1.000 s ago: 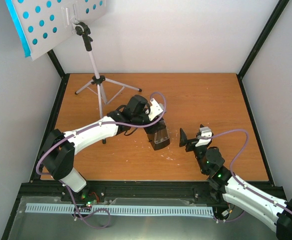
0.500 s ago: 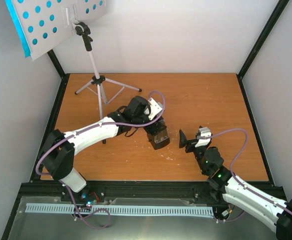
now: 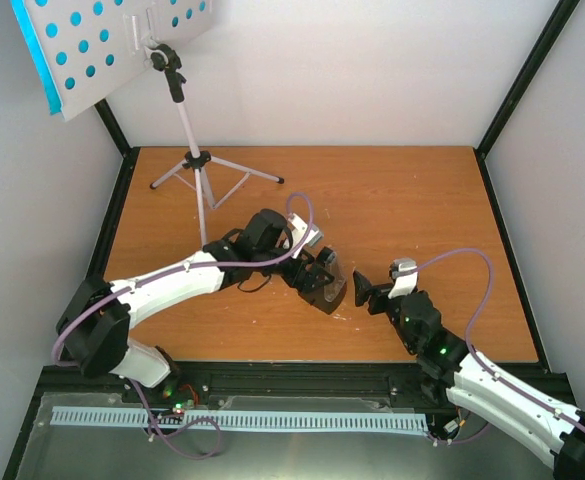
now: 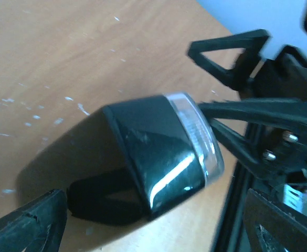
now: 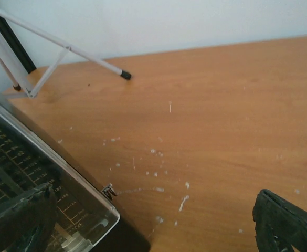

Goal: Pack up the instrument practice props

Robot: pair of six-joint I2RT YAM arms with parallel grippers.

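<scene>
Metronome stands upright on the bench at frame centre, loose between the open left hand's fingers, with the open right hand just right of it.

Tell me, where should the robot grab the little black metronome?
Probably across its two flat black sides, coming down from above. The metronome seems to stand upright on the table, and the left gripper has its open fingers either side of it.

Music stand blocks the far-left corner; bare table stretches rightward
</scene>
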